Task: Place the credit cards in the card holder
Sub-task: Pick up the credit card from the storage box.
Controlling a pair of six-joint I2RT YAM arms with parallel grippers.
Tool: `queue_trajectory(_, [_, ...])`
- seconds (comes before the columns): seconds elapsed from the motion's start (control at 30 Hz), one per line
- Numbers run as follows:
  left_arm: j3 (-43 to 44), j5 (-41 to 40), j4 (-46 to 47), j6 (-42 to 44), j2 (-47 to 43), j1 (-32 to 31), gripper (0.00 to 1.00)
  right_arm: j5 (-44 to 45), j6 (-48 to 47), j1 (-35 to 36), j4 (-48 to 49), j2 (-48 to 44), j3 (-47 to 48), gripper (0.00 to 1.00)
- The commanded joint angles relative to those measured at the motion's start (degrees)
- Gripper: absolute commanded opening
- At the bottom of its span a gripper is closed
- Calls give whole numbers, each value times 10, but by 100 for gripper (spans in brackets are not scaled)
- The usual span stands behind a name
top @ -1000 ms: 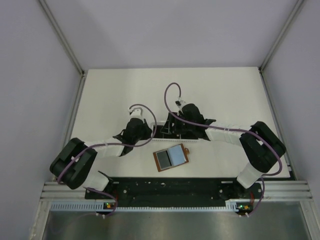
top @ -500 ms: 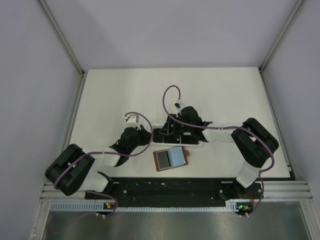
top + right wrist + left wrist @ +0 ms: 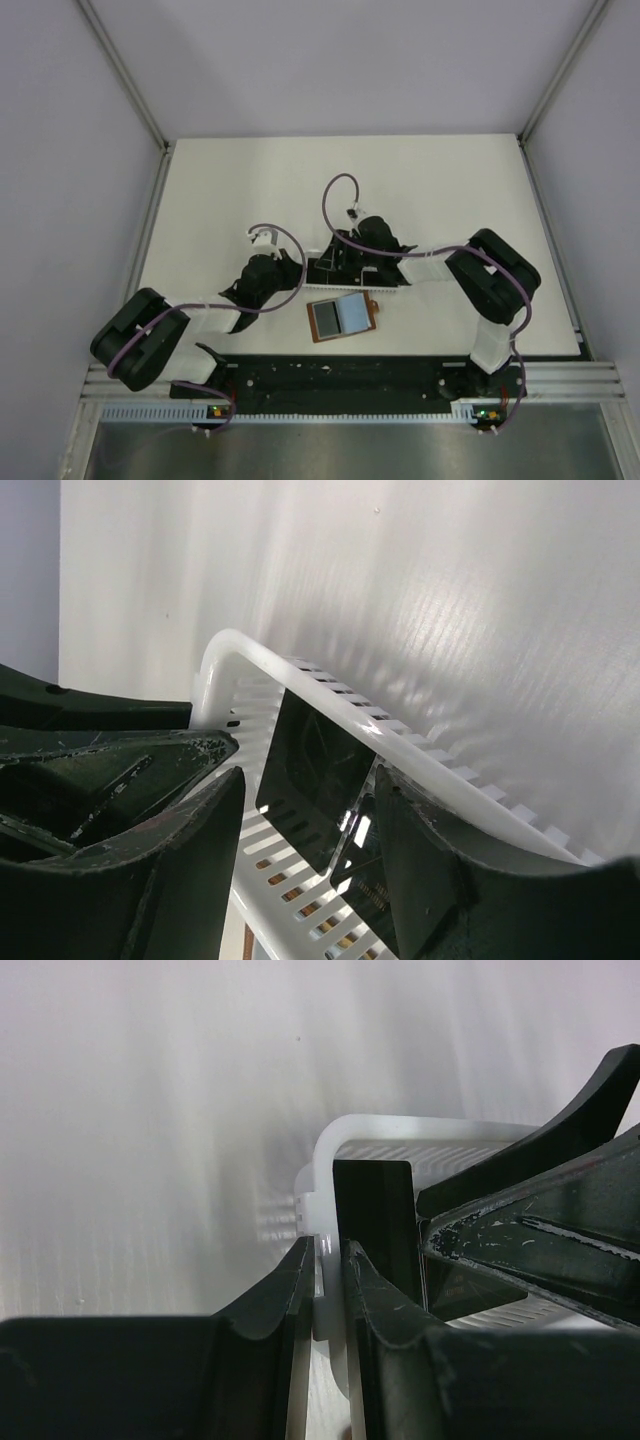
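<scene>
From above, the white table point(image 3: 450, 180) has a brown card holder point(image 3: 342, 315) lying open and flat near the arms. Its bluish inside faces up. Just behind it is a white basket point(image 3: 385, 280) with slots. The left gripper point(image 3: 290, 272) is at the basket's left end. The right gripper point(image 3: 340, 258) reaches into the basket from the other side. The card holder is not touching the basket or either gripper.

The left wrist view shows the left gripper point(image 3: 325, 1250) almost closed. Its two fingers point(image 3: 275, 1310) pinch the white wall of the basket point(image 3: 420, 1125). A black card point(image 3: 372, 1220) stands up inside the basket, just beside those fingers. The right gripper's dark fingers point(image 3: 540, 1230) poke in from the right.

The right wrist view shows the right gripper point(image 3: 308, 810) with its jaws wide apart. A black card point(image 3: 310, 755) leans in the basket point(image 3: 300, 685) between the two fingers point(image 3: 190, 880). I cannot tell if the fingers touch the card.
</scene>
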Motion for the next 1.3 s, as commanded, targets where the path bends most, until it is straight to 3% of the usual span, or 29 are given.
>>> queue_trajectory(0.0, [1,8,42,-2,-18,-5,0,-24,14,2,51,21,17,55])
queue_trajectory(0.6, [3,13,51,-8,3,-4,0,-105,63,2,201,24,-21,48])
queue_trajectory(0.9, [1,13,54,-9,6,-4,0,-124,80,2,224,41,-19,35])
queue_trajectory(1.03, [3,5,47,-10,7,-4,0,-102,65,2,192,20,-26,36])
queue_trajectory(1.27, [2,-8,42,-14,3,-5,0,-2,12,6,54,-45,-29,43])
